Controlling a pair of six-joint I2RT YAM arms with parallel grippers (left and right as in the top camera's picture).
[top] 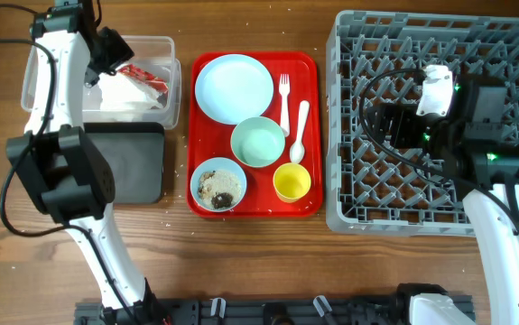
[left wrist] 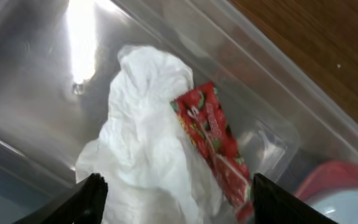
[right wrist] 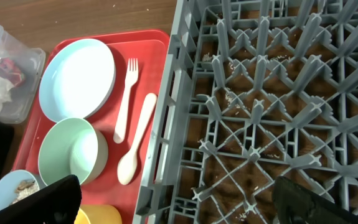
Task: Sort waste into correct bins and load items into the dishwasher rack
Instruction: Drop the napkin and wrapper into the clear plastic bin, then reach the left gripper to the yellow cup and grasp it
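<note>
Wooden worktop (top: 259,262) seen from above. Clear tub (top: 173,54) on left holds white napkin (top: 124,95) and red wrapper (top: 143,77): trash goes there. Black tray (top: 137,167) just beside it, no trash seen inside. Red tray (top: 191,135) in middle keeps dishes together: plate (top: 234,88), fork (top: 284,99), spoon (top: 299,135), empty bowl (top: 258,143), yellow cup (top: 291,181), and second bowl (top: 198,176) with brown scraps (top: 218,187), likely next to dump. Grey rack (top: 349,181) on right, no dishes in yet.

Left wrist: left gripper (left wrist: 179,205) wide open above napkin and wrapper, holding nothing.

Right wrist: right gripper (right wrist: 179,208) open too, empty, over rack edge, maybe waiting for dishes.

text readable: we find none | red snack wrapper (left wrist: 213,140): white print on it, too blurred for us to read
</note>
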